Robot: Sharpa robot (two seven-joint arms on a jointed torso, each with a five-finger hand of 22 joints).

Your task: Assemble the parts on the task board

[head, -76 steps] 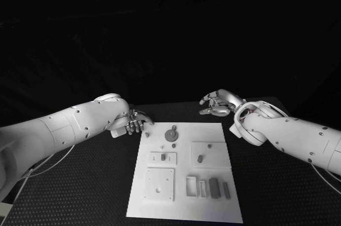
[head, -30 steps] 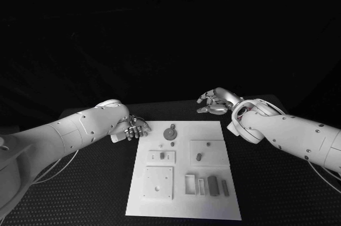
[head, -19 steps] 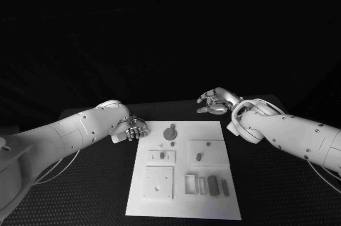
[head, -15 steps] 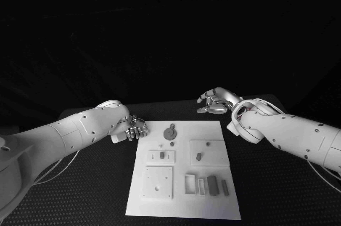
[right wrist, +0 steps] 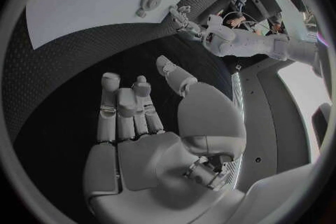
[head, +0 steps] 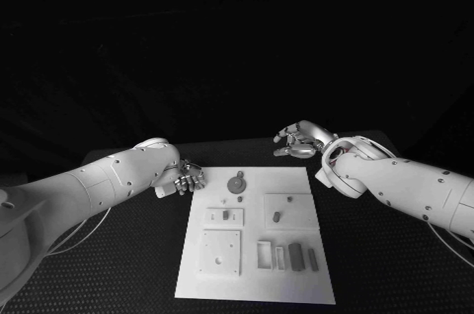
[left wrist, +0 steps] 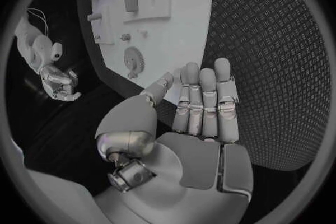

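Two hands are shown above one black table [head: 118, 259]. The left hand [head: 185, 179] is positioned just beside the far left corner of the task board [head: 252, 290]; its fingers [left wrist: 203, 101] are extended side by side and nothing is held. One task board is laid in the middle of the table. On it, one gear [head: 237, 185] is seated near the far edge, and two blocks [head: 295, 258] are grouped beside two rectangular frames [head: 265, 255]. The right hand [head: 301, 141] is held beyond the far right corner, fingers loosely extended, empty.
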